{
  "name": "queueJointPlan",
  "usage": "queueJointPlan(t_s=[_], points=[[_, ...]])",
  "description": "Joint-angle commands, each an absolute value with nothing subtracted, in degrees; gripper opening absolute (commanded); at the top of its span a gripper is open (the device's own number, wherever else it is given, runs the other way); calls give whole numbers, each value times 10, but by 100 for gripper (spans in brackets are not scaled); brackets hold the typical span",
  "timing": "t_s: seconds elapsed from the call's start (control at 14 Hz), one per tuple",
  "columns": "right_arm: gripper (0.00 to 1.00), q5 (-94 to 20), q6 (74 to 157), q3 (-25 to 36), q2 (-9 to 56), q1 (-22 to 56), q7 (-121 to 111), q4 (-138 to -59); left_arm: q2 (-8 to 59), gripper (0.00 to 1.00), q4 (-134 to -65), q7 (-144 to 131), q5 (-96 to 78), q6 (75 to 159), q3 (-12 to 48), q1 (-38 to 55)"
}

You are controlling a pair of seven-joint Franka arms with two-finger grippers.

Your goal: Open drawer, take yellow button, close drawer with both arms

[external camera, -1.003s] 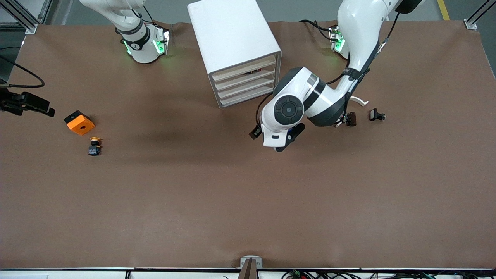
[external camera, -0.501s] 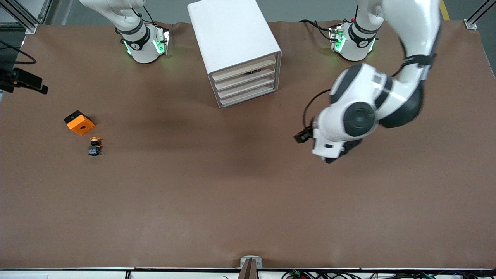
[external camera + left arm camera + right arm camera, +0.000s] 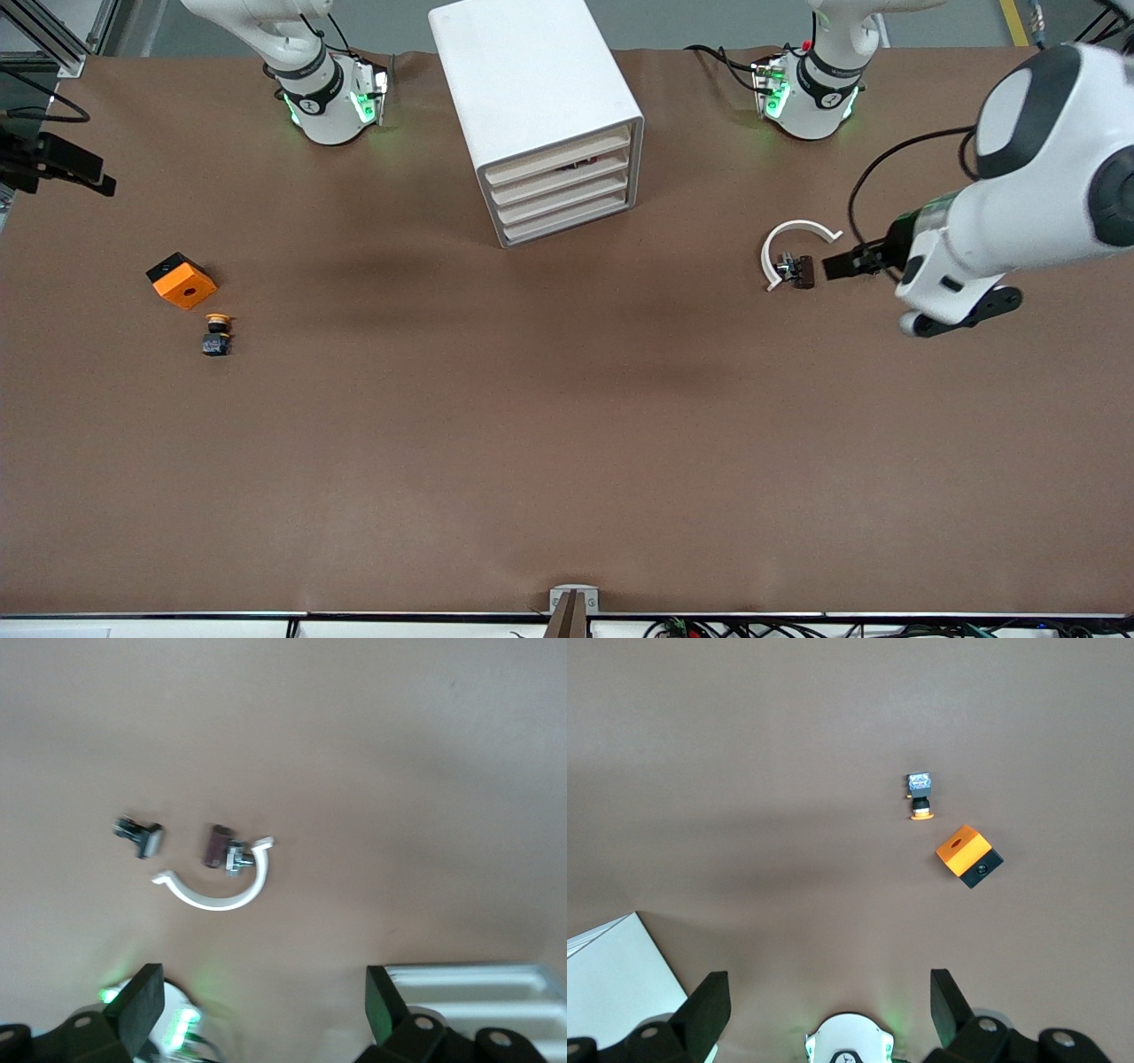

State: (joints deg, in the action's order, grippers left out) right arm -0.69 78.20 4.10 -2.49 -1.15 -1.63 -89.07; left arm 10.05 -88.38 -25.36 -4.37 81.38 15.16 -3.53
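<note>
The white cabinet (image 3: 540, 97) stands between the two arm bases. Its highest drawer (image 3: 560, 152) sits flush with the three below it. The button (image 3: 215, 335) lies on the table toward the right arm's end, next to the orange block (image 3: 182, 280). It also shows in the right wrist view (image 3: 920, 796). My left gripper (image 3: 961, 312) is open and empty (image 3: 261, 1014), up in the air over the left arm's end of the table. My right gripper (image 3: 828, 1010) is open and empty, high over the table. Only a black part of it (image 3: 58, 167) shows at the front view's edge.
A white ring piece (image 3: 793, 239) and a black clip (image 3: 800, 270) lie on the table beside the left gripper. The left wrist view shows the ring (image 3: 221, 895) and two clips (image 3: 142, 835). The orange block also shows in the right wrist view (image 3: 968, 855).
The left arm has swung away from the cabinet's front toward the left arm's end of the table. The right gripper's black part has shifted toward the robots' side. Button and drawer are unchanged.
</note>
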Motion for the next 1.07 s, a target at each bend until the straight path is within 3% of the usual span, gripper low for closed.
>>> queueJointPlan(t_s=[0.0, 0.21, 0.57, 0.86, 1.0], points=[[100, -4, 794, 40, -52, -9, -11, -914, 18, 100, -977, -169, -41, 828, 81, 7], [100, -4, 794, 43, -59, -12, -11, -915, -41, 100, -1044, -109, -37, 856, 12, 51], [100, -17, 800, 44, -70, -14, -11, -917, -141, 100, -1148, -69, -33, 903, 17, 21], [100, -31, 809, 46, -95, -15, -15, -918, -158, 100, -1137, -54, -16, 898, 23, 23], [100, -26, 809, 45, -97, -16, -16, -925, -150, 100, -1096, -53, -17, 865, 26, 22]])
